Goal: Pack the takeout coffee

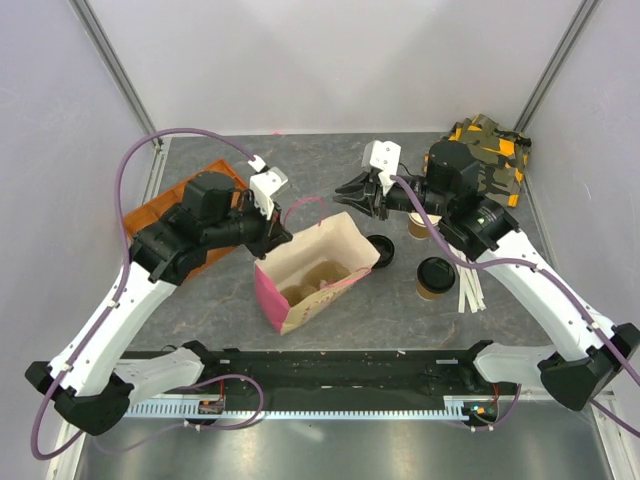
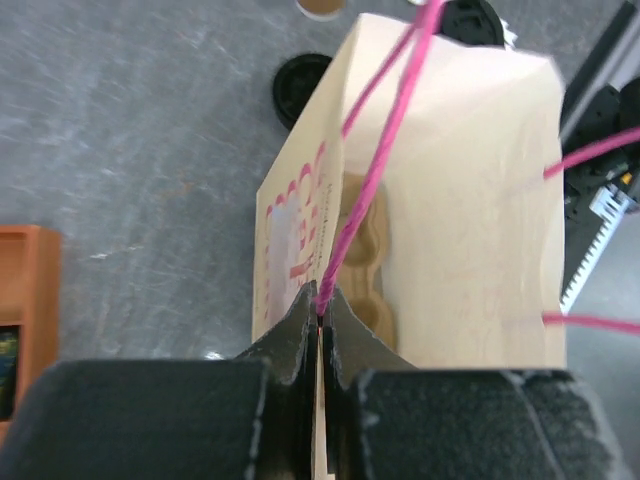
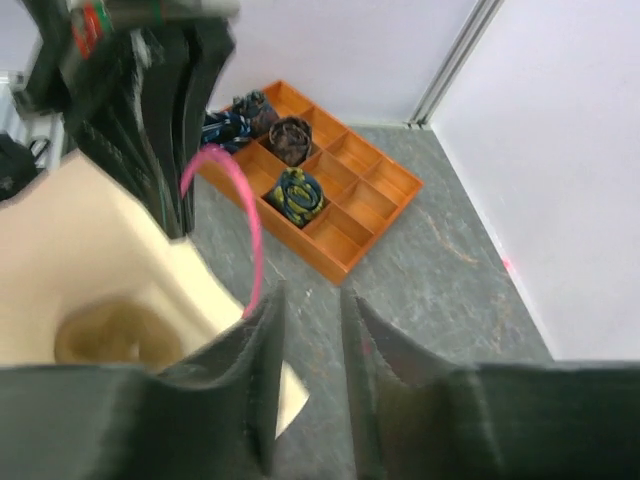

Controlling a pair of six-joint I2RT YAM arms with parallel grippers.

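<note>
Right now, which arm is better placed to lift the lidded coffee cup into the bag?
Probably right. The right arm has empty, open jaws, and the lidded cup stands on its side. The left arm is busy: its jaws pinch the paper bag rim.

Top camera: high behind the arm bases, looking down on the whole table (image 1: 400, 300). Left wrist: close, past left gripper (image 2: 320, 300), down into paper bag (image 2: 470, 200). Right wrist: past right gripper (image 3: 310, 300), low toward orange tray (image 3: 372, 205). All three share the bag.

Paper takeout coffee (image 1: 434, 276), seemingly plastic-lidded; matt paper bag (image 1: 334, 238).
</note>
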